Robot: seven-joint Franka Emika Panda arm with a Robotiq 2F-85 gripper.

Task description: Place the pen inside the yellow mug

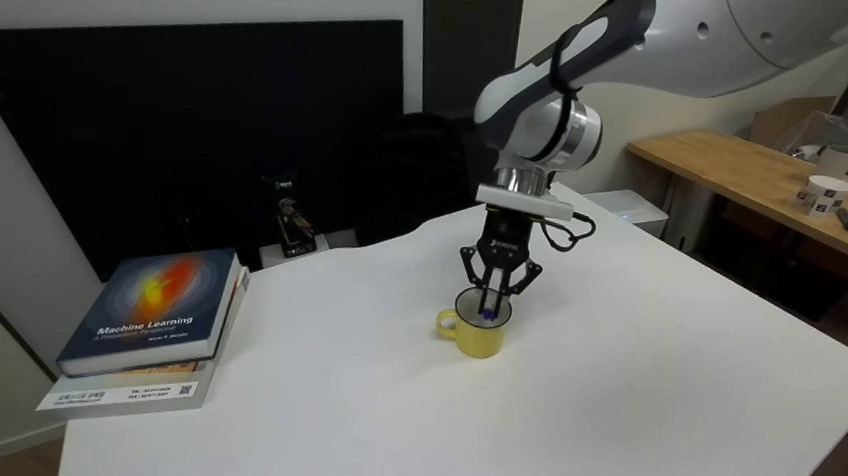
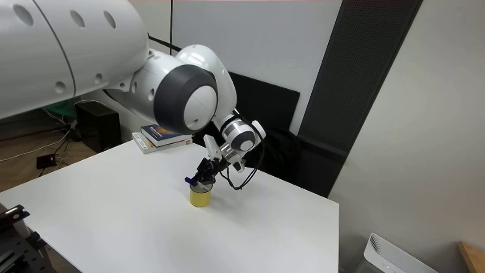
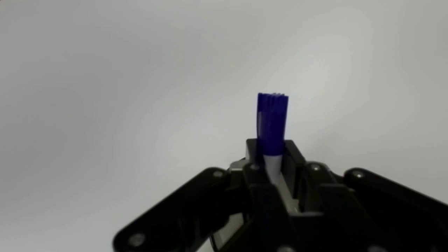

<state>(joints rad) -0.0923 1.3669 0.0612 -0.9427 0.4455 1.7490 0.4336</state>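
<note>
The yellow mug stands upright on the white table in both exterior views, its handle to the left in an exterior view. My gripper is over the mug's mouth, shut on the pen. In the wrist view, the pen's dark blue end sticks out past the fingertips, and its whitish barrel runs back between the fingers. In an exterior view the pen is tilted, blue end outside the rim, whitish part at the mouth. How deep the barrel reaches is unclear. The mug is mostly hidden behind the gripper in the wrist view.
Two stacked books lie at the table's edge, also seen in an exterior view. A black panel and a dark bag stand behind the white table. A wooden side table is off to the side.
</note>
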